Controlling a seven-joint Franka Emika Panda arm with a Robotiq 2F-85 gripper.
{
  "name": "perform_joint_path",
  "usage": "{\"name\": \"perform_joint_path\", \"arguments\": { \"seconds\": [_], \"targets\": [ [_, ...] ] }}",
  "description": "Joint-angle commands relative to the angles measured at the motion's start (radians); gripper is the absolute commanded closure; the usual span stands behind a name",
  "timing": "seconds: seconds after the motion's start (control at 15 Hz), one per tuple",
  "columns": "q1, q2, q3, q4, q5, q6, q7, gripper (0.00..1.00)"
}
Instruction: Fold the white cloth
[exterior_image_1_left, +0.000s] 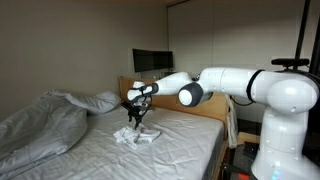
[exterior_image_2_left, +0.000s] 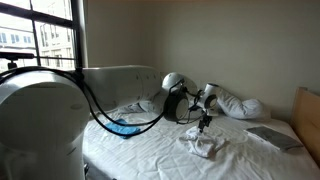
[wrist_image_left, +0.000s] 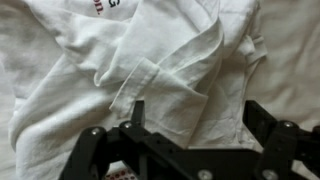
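The white cloth (exterior_image_1_left: 137, 137) lies crumpled on the bed in both exterior views, small and wrinkled (exterior_image_2_left: 201, 146). It fills most of the wrist view (wrist_image_left: 150, 60), with folds, a hem and some dark print at the top edge. My gripper (exterior_image_1_left: 134, 118) hangs just above the cloth, fingers pointing down (exterior_image_2_left: 203, 124). In the wrist view the gripper (wrist_image_left: 195, 112) stands open, its two black fingers wide apart over the cloth's near edge, with nothing clamped between them.
The bedsheet (exterior_image_1_left: 180, 145) stretches flat around the cloth. A big rumpled duvet (exterior_image_1_left: 45, 125) lies at one end of the bed, with pillows (exterior_image_2_left: 240, 105) near the headboard (exterior_image_1_left: 205, 105). A blue item (exterior_image_2_left: 125, 127) rests on the bed near the arm's base.
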Motion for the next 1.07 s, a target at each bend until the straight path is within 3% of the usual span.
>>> {"name": "perform_joint_path", "arguments": {
  "seconds": [0.0,0.07,0.33,0.8,1.0],
  "targets": [
    [-0.04,0.001,0.066,-0.047,0.071,-0.04,-0.205,0.0],
    [-0.012,0.003,0.015,-0.019,0.049,-0.017,-0.101,0.0],
    [-0.023,0.004,0.029,-0.037,0.072,-0.049,-0.173,0.0],
    [-0.001,0.003,-0.033,0.034,0.036,-0.269,-0.066,0.0],
    [0.006,0.002,-0.045,0.027,0.031,-0.282,-0.057,0.0]
  ]
}}
